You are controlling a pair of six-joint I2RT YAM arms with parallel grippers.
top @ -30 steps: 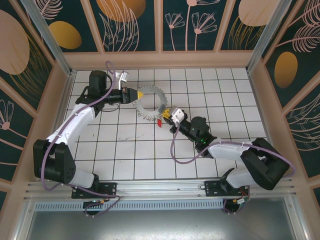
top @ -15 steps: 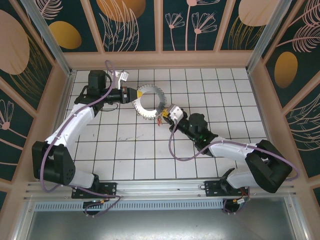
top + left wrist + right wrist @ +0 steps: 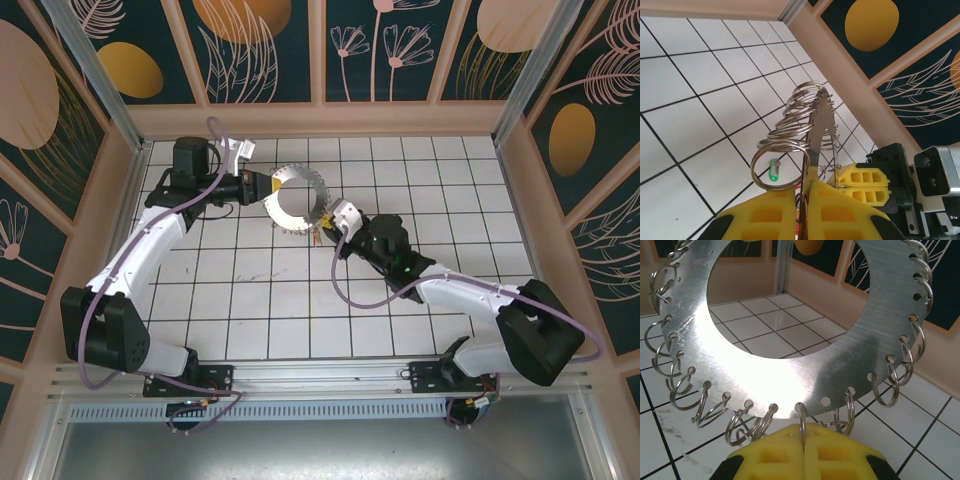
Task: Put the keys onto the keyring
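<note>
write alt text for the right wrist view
A flat silvery keyring with a wide hole looms close, wire loops threaded through holes along its rim. At the bottom, the yellow right end effector is shut on one loop; white tiles lie behind.

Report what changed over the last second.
The right end effector stayed at the lower-right rim of the keyring, and its shut tips are now against a rim loop. The left end effector stayed clamped on the keyring's left edge, and the keyring barely shifted.
</note>
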